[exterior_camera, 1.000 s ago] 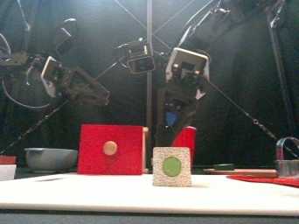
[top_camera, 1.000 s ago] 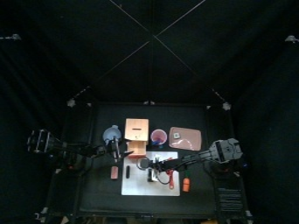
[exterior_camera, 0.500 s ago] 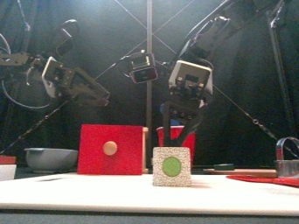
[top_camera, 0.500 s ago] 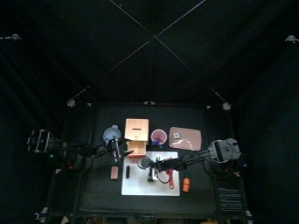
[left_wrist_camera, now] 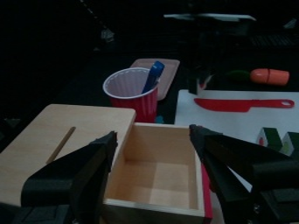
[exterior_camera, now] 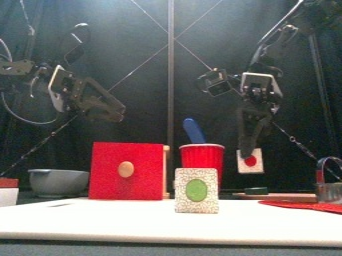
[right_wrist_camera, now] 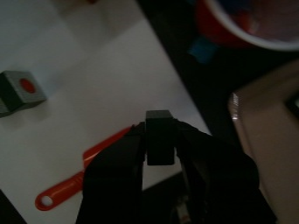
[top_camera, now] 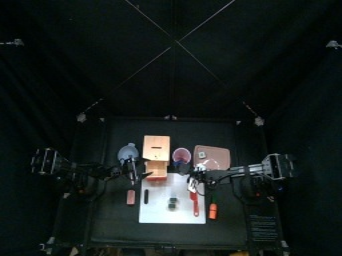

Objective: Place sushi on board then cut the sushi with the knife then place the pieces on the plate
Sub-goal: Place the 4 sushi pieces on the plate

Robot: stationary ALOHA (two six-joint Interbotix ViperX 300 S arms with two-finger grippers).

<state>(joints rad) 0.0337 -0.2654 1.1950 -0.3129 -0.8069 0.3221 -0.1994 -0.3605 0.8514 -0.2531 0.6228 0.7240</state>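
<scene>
Front view: looks past the cutting, right hand point(exterior_camera: 250, 150) pinching one sushi piece point(exterior_camera: 250, 161) aloft, short of the pink tray point(top_camera: 218, 160), two more pieces on the white board point(exterior_camera: 120, 222), left hand point(left_wrist_camera: 152, 142) spread by the wooden box point(left_wrist_camera: 70, 131).

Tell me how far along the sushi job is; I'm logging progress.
Done, apparently: the cut; the red knife lies on the white board with two loose pieces. In hand: the right pincer holds a red-centred piece lifted. Left: all three pieces onto the pink plate.

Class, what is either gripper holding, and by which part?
Right gripper pinches a red-centred sushi piece by its top; left gripper holds nothing.
</scene>
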